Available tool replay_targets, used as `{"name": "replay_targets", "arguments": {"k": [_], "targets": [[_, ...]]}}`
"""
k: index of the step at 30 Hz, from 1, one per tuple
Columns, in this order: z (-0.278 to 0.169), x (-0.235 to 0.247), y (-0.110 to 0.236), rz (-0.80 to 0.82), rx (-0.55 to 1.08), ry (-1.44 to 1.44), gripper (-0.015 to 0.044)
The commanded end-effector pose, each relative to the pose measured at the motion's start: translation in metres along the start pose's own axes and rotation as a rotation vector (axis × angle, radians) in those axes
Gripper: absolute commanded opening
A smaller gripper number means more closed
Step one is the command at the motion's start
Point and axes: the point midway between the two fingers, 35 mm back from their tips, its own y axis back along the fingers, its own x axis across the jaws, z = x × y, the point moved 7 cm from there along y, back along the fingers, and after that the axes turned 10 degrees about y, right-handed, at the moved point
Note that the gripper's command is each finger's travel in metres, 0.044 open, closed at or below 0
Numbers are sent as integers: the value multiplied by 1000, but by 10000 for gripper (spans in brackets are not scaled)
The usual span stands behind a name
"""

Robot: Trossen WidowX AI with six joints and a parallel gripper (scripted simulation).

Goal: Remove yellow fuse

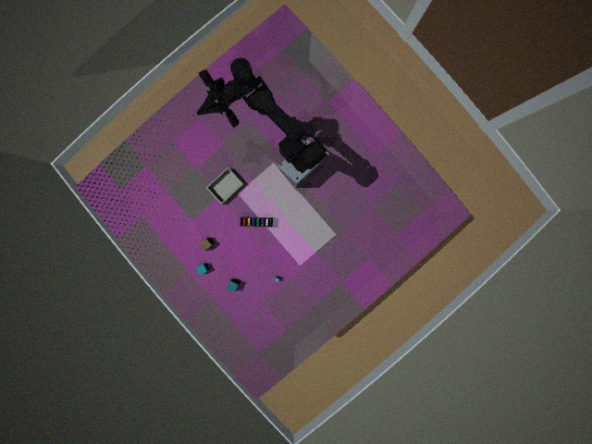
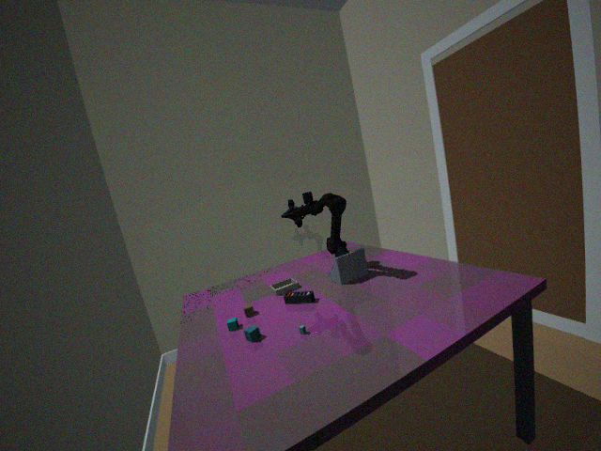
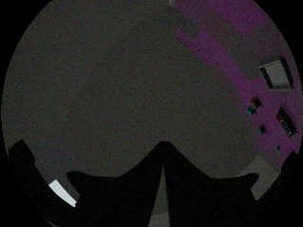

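The hand [image 2: 287, 213] is held high above the table [image 2: 437, 310], closed on nothing. The yellow fuse [image 1: 252, 221] is seen in the black fuse block [image 1: 258, 221], in a row with other colored fuses. The tray [image 1: 225, 185] is set near the block. Two teal cubes [image 1: 203, 268], a brown cube [image 1: 206, 244] and a tiny teal piece [image 1: 277, 278] are scattered further off.

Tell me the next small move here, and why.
Probably open the end effector and swing it toward the fuse block. It is shut on nothing, raised high and well away from the block, where the fuses sit in their row; the tray holds nothing yet.
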Motion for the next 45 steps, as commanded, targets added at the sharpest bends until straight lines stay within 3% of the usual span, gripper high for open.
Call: {"name": "replay_targets", "arguments": {"k": [1, 3, 8, 12, 19, 28, 34, 40, 45], "targets": [[2, 0, 0, 4, 0, -1, 26], [15, 2, -3, 36, -1, -9, 73], [64, -3, -25, 82, -31, -42, 73], [95, -22, -55, 30, -63, -50, 73], [117, -83, -128, -234, -50, 33, 73], [74, -164, -203, -607, 177, 354, 73], [16, -226, -235, -836, 492, 710, 73], [-49, -281, -242, -1049, 885, 1147, 73], [-117, -327, -224, -1159, 1423, 1737, 73]]}}
